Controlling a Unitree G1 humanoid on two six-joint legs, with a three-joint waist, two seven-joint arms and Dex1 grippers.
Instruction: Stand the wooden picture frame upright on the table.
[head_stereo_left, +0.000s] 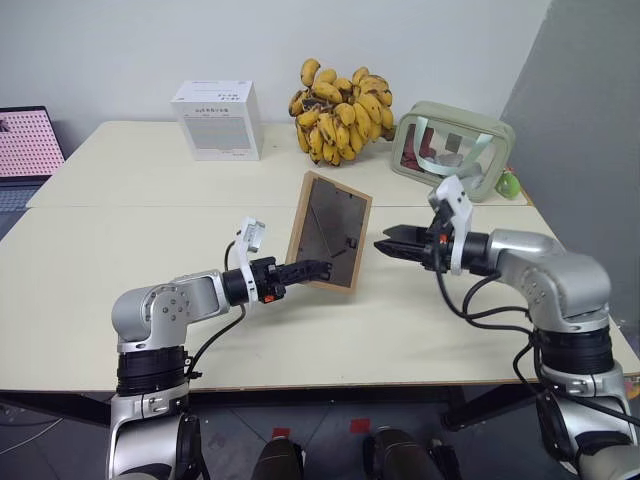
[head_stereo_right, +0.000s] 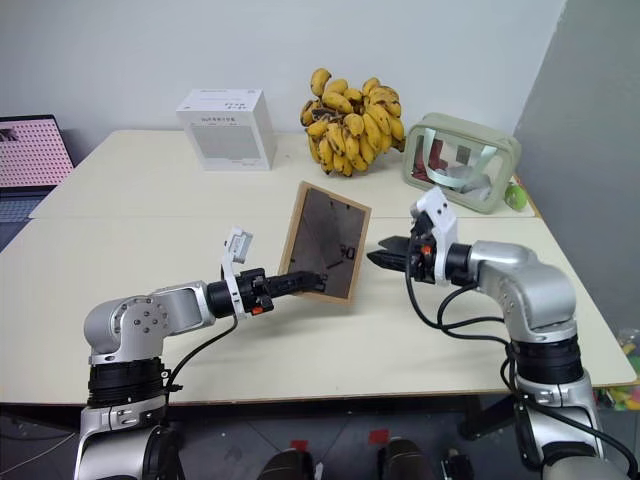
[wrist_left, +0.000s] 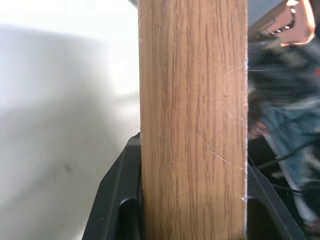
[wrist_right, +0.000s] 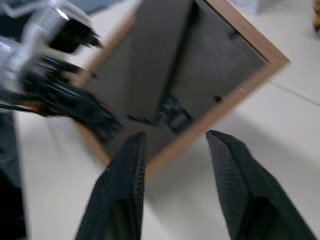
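The wooden picture frame (head_stereo_left: 330, 228) stands nearly upright and tilted over the middle of the table (head_stereo_left: 120, 300), its dark back panel with the stand flap facing me. My left gripper (head_stereo_left: 318, 268) is shut on the frame's lower left edge; the left wrist view has the light-wood edge (wrist_left: 192, 120) between the black fingers (wrist_left: 117, 200). Whether the frame's bottom edge touches the tabletop I cannot tell. My right gripper (head_stereo_left: 385, 245) hangs open just right of the frame, apart from it. Its wrist view looks at the frame's back (wrist_right: 190, 85) past the spread fingers (wrist_right: 125, 180).
A white box (head_stereo_left: 217, 120), a bunch of bananas (head_stereo_left: 342, 110) and a grey-green pouch (head_stereo_left: 455, 148) line the far side of the table. A pink dotted panel (head_stereo_left: 28, 140) stands off the table's left end. A seam runs across the tabletop behind the frame.
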